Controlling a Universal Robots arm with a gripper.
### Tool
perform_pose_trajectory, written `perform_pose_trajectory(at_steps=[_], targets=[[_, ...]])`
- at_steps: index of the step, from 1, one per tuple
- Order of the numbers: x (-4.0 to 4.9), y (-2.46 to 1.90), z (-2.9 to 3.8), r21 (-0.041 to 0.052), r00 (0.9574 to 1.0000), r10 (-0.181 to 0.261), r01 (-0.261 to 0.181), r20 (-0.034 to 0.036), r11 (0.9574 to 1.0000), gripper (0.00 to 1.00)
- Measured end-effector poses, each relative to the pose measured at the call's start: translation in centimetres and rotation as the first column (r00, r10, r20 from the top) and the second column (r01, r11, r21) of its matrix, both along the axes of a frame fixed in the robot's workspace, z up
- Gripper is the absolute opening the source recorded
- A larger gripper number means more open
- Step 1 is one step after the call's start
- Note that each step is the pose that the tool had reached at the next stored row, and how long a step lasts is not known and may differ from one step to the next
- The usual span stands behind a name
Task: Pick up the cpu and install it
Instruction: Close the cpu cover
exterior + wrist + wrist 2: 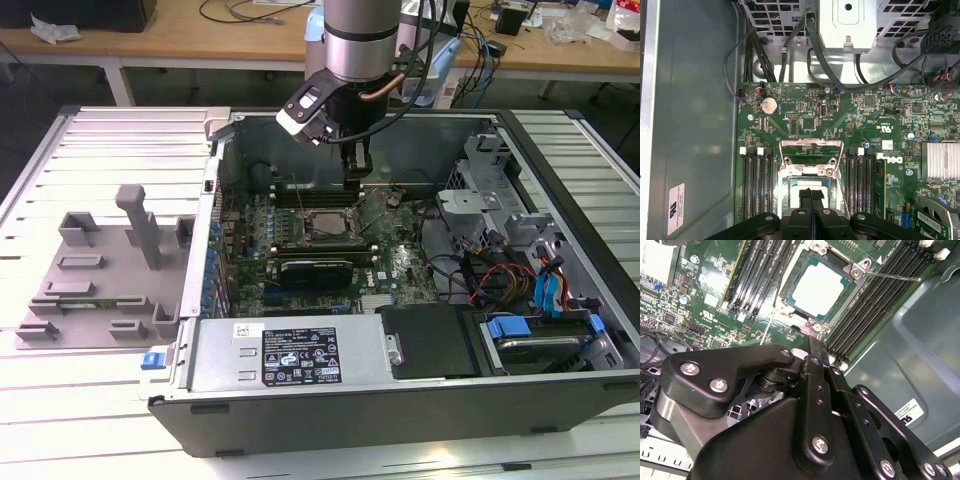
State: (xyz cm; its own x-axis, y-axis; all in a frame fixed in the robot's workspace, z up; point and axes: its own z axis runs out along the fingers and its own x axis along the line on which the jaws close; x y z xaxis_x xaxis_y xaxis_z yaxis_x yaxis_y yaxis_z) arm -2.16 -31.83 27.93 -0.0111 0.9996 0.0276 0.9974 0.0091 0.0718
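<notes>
The cpu (818, 287), a flat square chip with a silvery top, lies inside the black-framed socket on the green motherboard (715, 295). The exterior view shows the cpu (328, 222) in the middle of the open computer case (300, 385). My gripper (357, 178) hangs just above the socket's far side. Its two black fingers (806, 197) are pressed together with nothing between them. In the first wrist view they cover part of the cpu (795, 184). The socket's metal load plate (811, 150) stands flipped open.
Memory slots (756, 185) flank the socket on both sides. Black cables (790, 55) and a drive cage (500, 190) crowd the case at the exterior view's right. A grey fixture plate (95, 270) lies on the table at the exterior view's left. A thin latch lever (895, 276) sticks out beside the socket.
</notes>
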Motion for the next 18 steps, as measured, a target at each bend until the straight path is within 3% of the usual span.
perform_pose_trajectory(at_steps=[8, 12, 15, 18], targets=[[0.08, 0.00, 0.00, 0.0000, 1.0000, 0.000, 0.000, 0.0000, 1.0000, 0.11], [0.85, 0.00, 0.00, 0.0000, 1.0000, 0.000, 0.000, 0.0000, 1.0000, 0.11], [1.83, 0.00, -0.01, 0.0001, 1.0000, 0.000, 0.000, 0.0000, 1.0000, 0.11], [4.18, 0.00, -0.04, -0.0001, 1.0000, 0.000, 0.000, -0.0005, 1.0000, 0.11]])
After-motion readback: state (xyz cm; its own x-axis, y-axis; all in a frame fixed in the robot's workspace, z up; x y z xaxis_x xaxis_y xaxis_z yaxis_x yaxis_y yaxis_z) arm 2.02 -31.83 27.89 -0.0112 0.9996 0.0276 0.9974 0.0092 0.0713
